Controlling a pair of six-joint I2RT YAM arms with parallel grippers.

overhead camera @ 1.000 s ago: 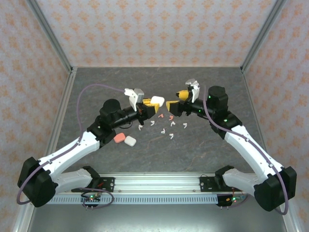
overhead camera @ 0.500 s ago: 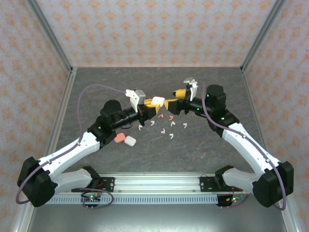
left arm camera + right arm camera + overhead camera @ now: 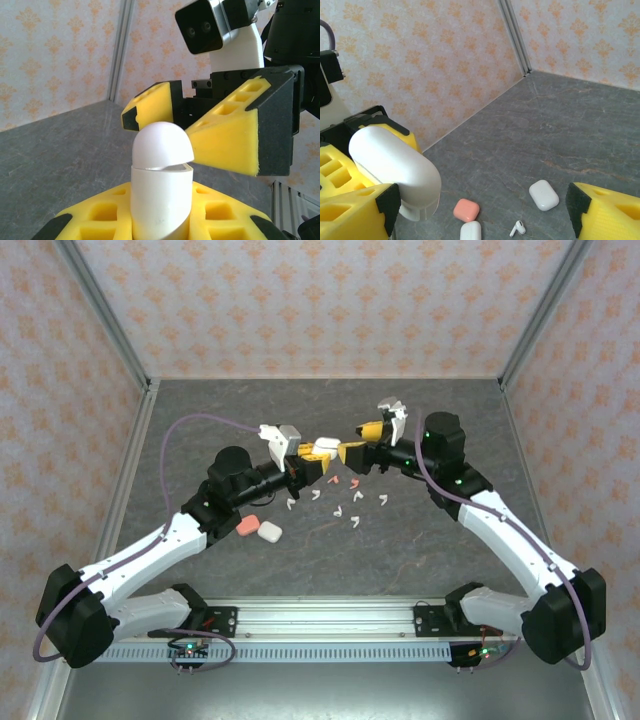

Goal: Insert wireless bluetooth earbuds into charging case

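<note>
One white case (image 3: 161, 185), its base hidden, is clamped in the left tool (image 3: 318, 455); the right tool (image 3: 190, 127) gapes apart.

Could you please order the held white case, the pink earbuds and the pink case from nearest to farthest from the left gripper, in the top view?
1. White case, in the left gripper.
2. Pink earbuds, mid-table, just below-right.
3. Pink case, far lower left.
</note>
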